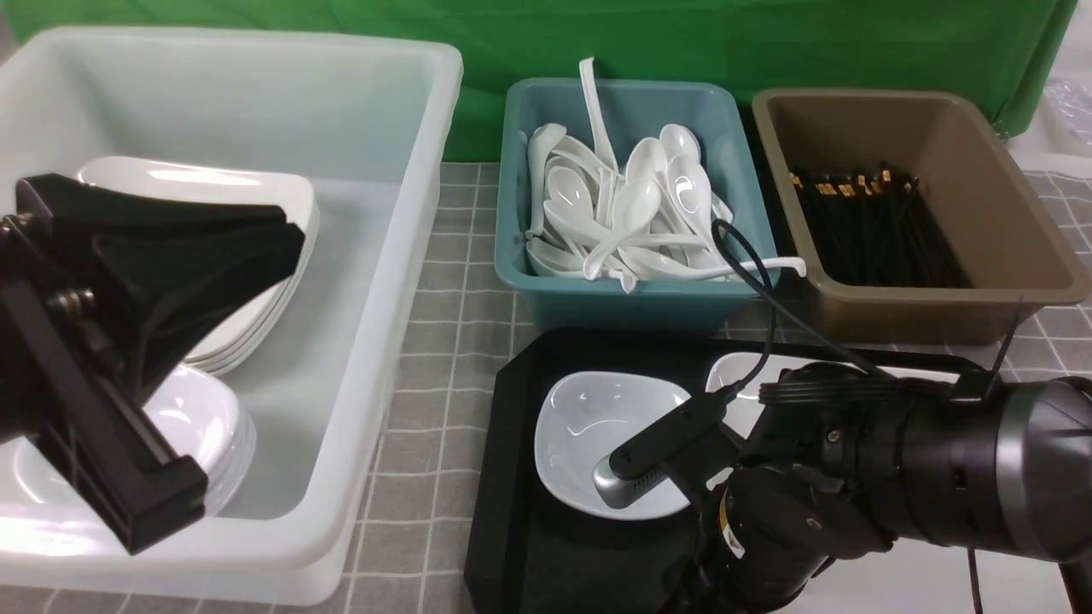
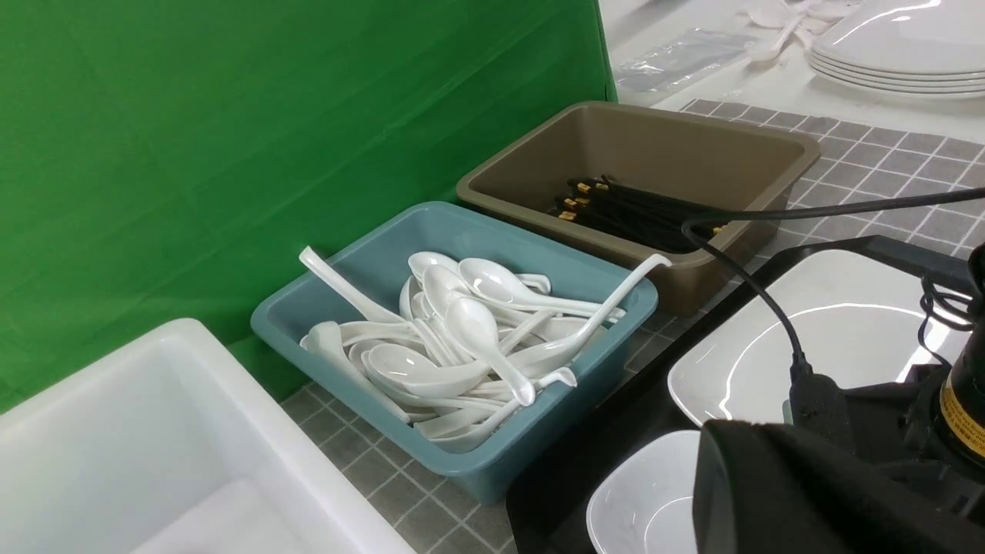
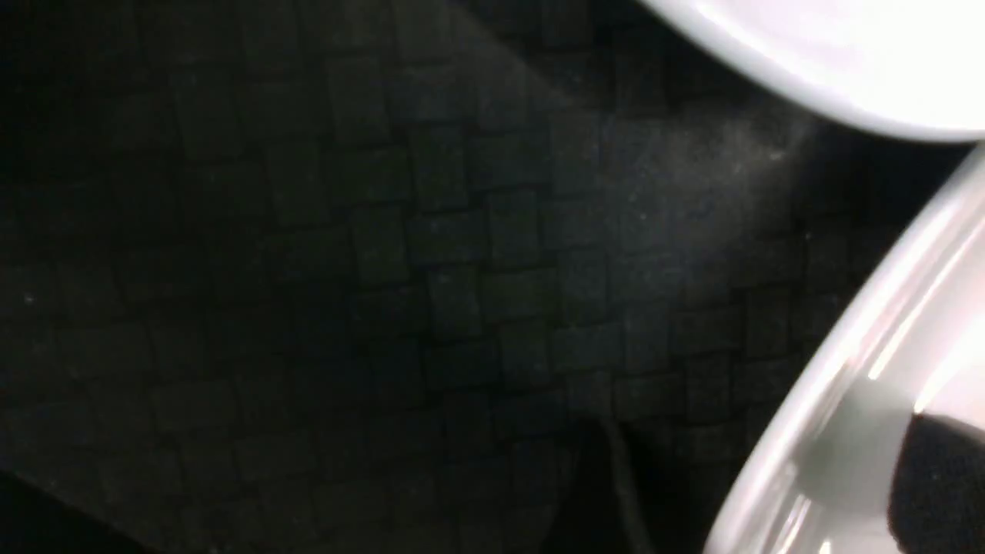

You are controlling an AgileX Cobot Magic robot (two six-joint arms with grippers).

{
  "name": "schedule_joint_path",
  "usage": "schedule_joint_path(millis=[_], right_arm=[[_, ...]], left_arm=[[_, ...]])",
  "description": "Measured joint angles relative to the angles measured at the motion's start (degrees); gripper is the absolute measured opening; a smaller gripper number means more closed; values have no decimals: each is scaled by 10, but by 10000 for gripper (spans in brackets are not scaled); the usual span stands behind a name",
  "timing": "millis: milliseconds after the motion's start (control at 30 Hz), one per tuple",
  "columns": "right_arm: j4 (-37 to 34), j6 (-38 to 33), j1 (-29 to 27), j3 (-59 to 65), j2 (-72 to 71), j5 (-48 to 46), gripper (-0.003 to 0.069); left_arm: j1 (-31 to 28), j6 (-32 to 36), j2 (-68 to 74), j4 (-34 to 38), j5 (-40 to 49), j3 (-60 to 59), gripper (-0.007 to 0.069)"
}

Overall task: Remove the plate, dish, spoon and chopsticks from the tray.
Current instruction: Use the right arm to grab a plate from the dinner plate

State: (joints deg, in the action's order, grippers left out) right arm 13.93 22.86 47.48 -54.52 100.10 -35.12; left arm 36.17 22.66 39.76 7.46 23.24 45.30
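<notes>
Here your right arm [image 1: 853, 477] is bent low over the tray [image 1: 512, 443], which lies on the worktop [image 1: 452, 256] in front of the teal tub [image 1: 614, 294] and the brown tub [image 1: 921, 311]. The dish [image 1: 589, 426] sits on the tray's left half, and the plate [image 2: 846, 338] lies just beside it on the right. Neither has been cleared yet. No spoon or chopsticks show on the bare part of the tray, though the arm hides much of it.

The right hand is hidden beneath its arm. Its wrist view shows the tray's patterned surface and two white rims, and the hand is spread open. The left hand [image 1: 273, 243] hangs over the white tub [image 1: 426, 128], pressed together and apparently holding nothing.

The step in hand is probably the approach to a piece of white crockery. Next, settle one finger over a rim and the other under it. The glaze looks slippery and the two pieces lie close together, so you should lift straight up before carrying toward the white tub.
</notes>
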Motion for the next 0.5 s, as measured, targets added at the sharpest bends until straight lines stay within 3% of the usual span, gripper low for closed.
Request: schedule_joint_path(millis=[67, 200, 367, 500], right_arm=[[2, -4, 0, 0, 0, -1, 477], [9, -14, 0, -1, -1, -11, 340], [9, -16, 2, -1, -7, -36, 318], [9, -17, 25, -12, -47, -100, 229]], left_arm=[[0, 0, 0, 0, -1, 0, 21], [0, 0, 0, 0, -1, 0, 21], [0, 0, 0, 0, -1, 0, 21], [0, 0, 0, 0, -1, 0, 21]])
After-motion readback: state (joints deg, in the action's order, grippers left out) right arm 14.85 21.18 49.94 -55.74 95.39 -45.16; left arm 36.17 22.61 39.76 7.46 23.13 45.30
